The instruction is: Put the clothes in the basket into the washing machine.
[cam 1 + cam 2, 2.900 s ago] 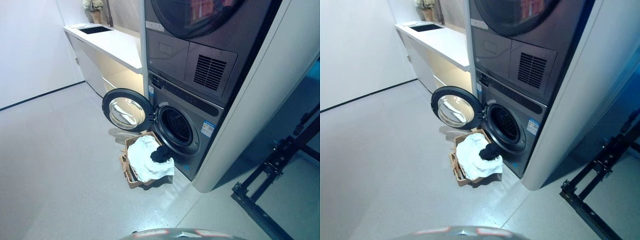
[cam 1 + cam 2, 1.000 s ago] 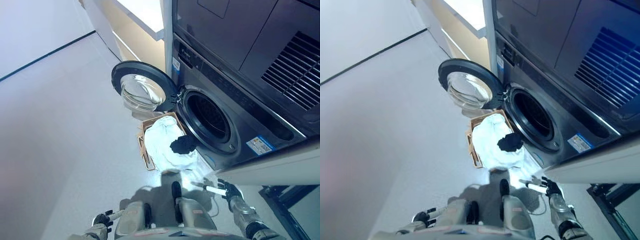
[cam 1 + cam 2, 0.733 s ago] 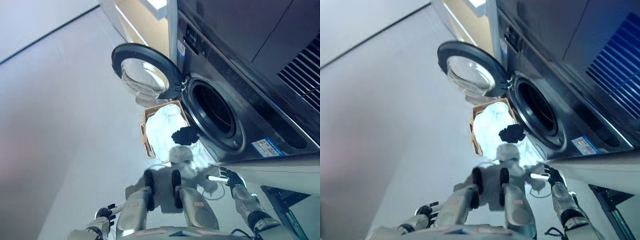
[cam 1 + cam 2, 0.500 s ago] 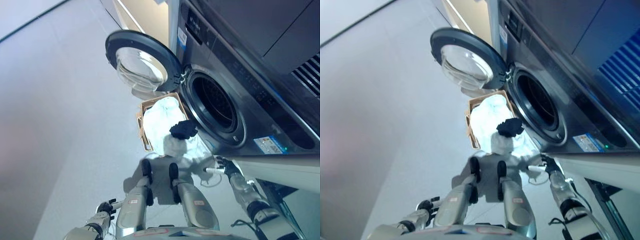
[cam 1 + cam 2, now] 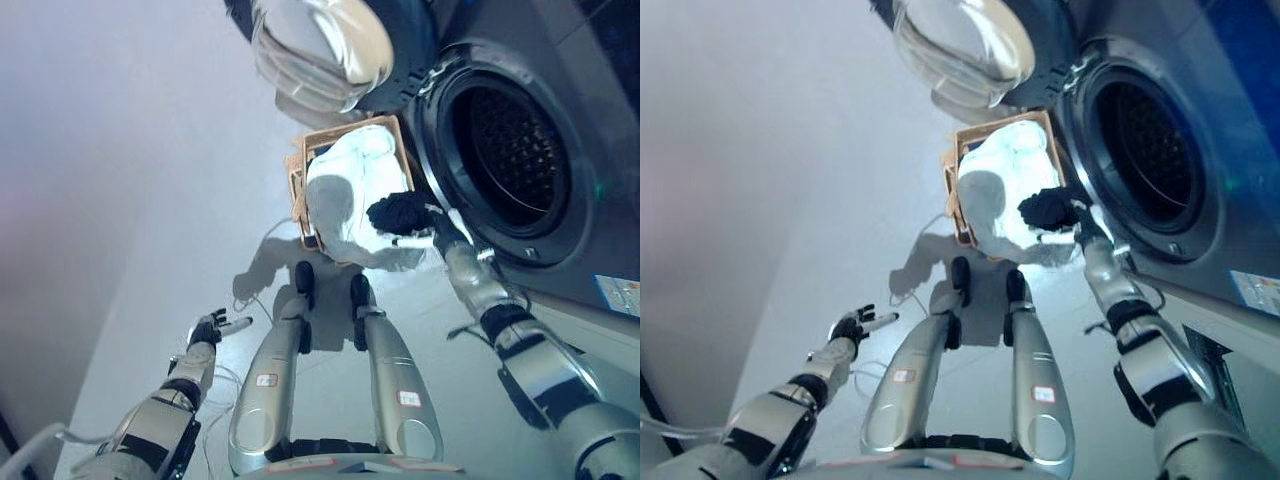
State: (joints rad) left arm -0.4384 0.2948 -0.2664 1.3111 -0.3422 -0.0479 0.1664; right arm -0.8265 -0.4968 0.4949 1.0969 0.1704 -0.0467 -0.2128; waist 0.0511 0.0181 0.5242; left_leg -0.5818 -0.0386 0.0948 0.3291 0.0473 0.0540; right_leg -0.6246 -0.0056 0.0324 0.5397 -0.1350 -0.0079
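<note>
A wooden basket [image 5: 297, 188] stands on the floor just in front of the washing machine's open drum [image 5: 510, 150]. It is piled with white clothes [image 5: 350, 190], and a black garment [image 5: 397, 212] lies on their right side, nearest the drum. My right hand [image 5: 441, 224] reaches forward from the right and is at the right edge of the black garment, right below the drum's rim. My left hand [image 5: 210, 328] hangs low at the left over the floor, open and empty, far from the basket.
The washer's round glass door [image 5: 320, 45] stands swung open to the left, above the basket. The grey front of the machine [image 5: 590, 260] fills the right side. Pale floor [image 5: 120, 180] spreads out to the left.
The camera has tilted down and come closer to the washer. My right hand has moved forward from beside the basket to the black garment. My left hand stays low at the left.
</note>
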